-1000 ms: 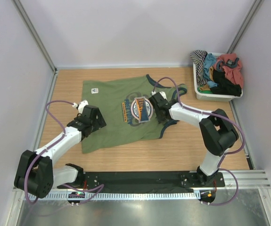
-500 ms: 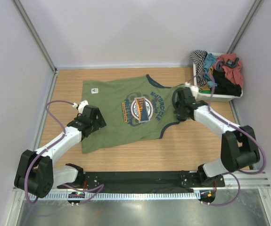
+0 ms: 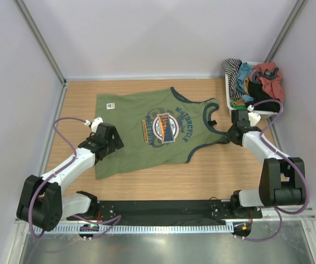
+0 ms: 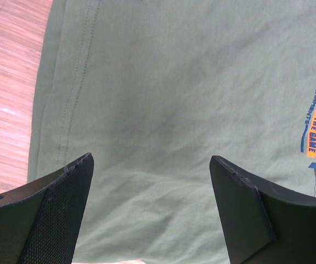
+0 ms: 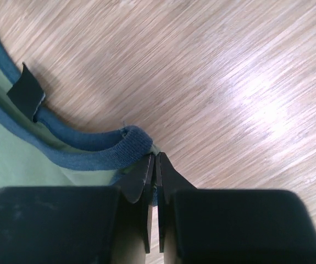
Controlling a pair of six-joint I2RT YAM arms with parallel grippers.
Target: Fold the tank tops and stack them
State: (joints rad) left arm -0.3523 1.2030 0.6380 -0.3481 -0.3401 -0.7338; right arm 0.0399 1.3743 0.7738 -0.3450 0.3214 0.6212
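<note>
Lying flat on the wooden counter point(image 3: 229, 176), the olive green tank top point(image 3: 136, 132) is spread print side up, with its hem toward the left arm and its neck and straps toward the right arm. A round printed badge point(image 3: 165, 127) sits at mid-chest.

The right jaws are pressed almost together at the garment's right edge. They pinch the end of a shoulder strap where the dark blue trim point(image 5: 114, 146) curls over, and bare wood shows just beyond them. A small black tag point(image 5: 27, 91) sticks out from the trim nearby.

The left jaws are spread wide above the green cloth near the hem's stitched edge, at the near left part of the top, and nothing is held between them.

A white bin point(image 3: 245, 114) at the far right corner holds a heap of clothes, striped, teal and red. A black garment point(image 3: 263, 102) lies among them, possibly the black tank top, though its shape is not clear.
</note>
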